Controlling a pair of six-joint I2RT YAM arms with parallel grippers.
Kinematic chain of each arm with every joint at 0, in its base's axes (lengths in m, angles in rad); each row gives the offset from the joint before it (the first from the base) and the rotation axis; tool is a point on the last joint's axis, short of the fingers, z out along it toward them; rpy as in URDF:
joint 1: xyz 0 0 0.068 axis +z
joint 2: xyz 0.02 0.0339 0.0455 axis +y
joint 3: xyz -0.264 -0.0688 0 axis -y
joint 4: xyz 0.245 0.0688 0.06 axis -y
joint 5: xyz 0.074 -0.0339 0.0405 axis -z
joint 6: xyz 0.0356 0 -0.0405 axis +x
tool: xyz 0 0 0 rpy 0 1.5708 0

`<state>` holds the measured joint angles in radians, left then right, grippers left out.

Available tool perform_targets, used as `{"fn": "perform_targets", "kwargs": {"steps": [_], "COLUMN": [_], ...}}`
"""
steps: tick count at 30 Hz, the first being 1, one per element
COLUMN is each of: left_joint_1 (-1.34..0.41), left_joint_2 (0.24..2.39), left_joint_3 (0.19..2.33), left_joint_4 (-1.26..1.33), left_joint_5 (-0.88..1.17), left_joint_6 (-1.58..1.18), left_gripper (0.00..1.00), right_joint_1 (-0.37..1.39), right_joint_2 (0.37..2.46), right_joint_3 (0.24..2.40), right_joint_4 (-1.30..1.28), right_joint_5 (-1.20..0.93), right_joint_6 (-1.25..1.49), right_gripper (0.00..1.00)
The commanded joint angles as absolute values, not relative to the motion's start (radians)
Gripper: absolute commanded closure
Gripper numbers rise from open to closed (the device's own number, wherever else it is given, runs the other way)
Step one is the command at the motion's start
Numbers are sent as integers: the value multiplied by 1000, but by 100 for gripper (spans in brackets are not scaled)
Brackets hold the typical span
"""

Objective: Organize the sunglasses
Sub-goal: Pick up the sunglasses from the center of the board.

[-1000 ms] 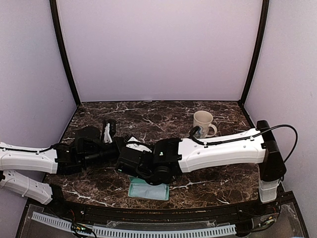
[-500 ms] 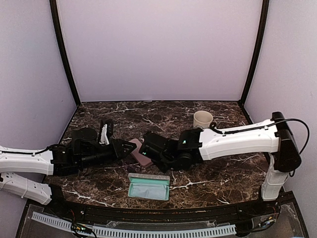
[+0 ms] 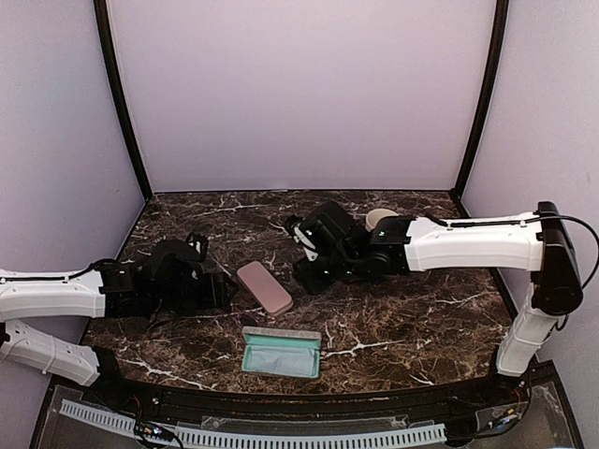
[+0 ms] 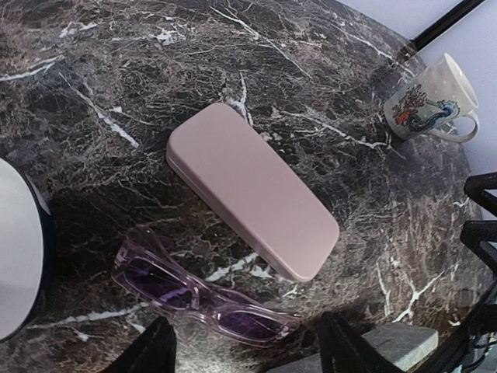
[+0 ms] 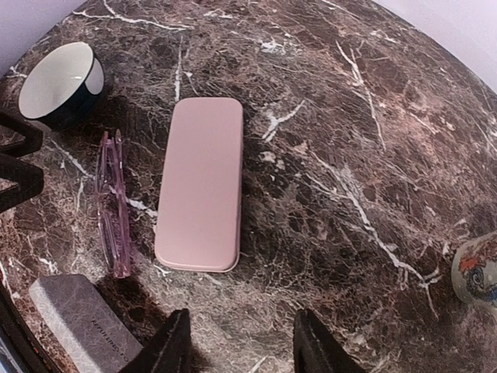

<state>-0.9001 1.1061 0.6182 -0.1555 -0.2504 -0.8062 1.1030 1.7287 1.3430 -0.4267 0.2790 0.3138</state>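
**A:** Which step is in hand?

**B:** Picking up the pink pair, as I read it. The red-pink sunglasses [image 4: 203,297] lie folded on the desk [image 3: 412,318], left of centre. They sit just beside a long side of the closed pink case [image 4: 252,198], the side toward the left arm.

**A:** And the claws?

**B:** The left gripper [image 4: 250,353] hangs right at the pair, jaws apart, nothing between them. The right gripper [image 5: 242,346] also stands parted and empty, over the desk beyond the case and nearer the far edge.

**A:** The dark pair?

**B:** It shows in no view, so I cannot tell where it is.

**A:** What does the next move call for?

**B:** I'd say the left claw should come down astride the folded frame and close gently, since the plastic looks light and likely to skid on the marble. The case lies close, so the inner finger has little room and could nudge it. Once held, the pair probably belongs in the grey case [image 3: 281,354]. That one lies open at the near edge, pale teal showing inside.
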Motion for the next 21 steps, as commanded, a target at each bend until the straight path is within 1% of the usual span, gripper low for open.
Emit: {"fn": "perform_targets", "kwargs": {"steps": [1, 3, 5, 9, 15, 21], "left_joint_1": [-884, -867, -855, -854, -854, -856], "left_joint_2": [1161, 1187, 1213, 1249, 1323, 1399], "left_joint_3": [679, 652, 633, 624, 622, 648], "left_joint_4": [-291, -247, -197, -147, -82, -82], "left_joint_5": [-259, -196, -153, -145, -139, -125], "left_joint_6": [-799, -833, -885, -954, -1030, -1109], "left_gripper": [32, 30, 24, 17, 14, 13], "right_joint_1": [1076, 1061, 1044, 1019, 978, 950], "right_joint_2": [1752, 1752, 1752, 1744, 1737, 1737], "right_joint_3": [1322, 1312, 1305, 1285, 1259, 1245], "right_joint_4": [-344, -329, -320, -299, -277, -264], "right_joint_5": [195, 173, 152, 111, 27, -52], "right_joint_6": [309, 305, 301, 293, 277, 261], "right_gripper": [50, 44, 39, 34, 33, 32]}}
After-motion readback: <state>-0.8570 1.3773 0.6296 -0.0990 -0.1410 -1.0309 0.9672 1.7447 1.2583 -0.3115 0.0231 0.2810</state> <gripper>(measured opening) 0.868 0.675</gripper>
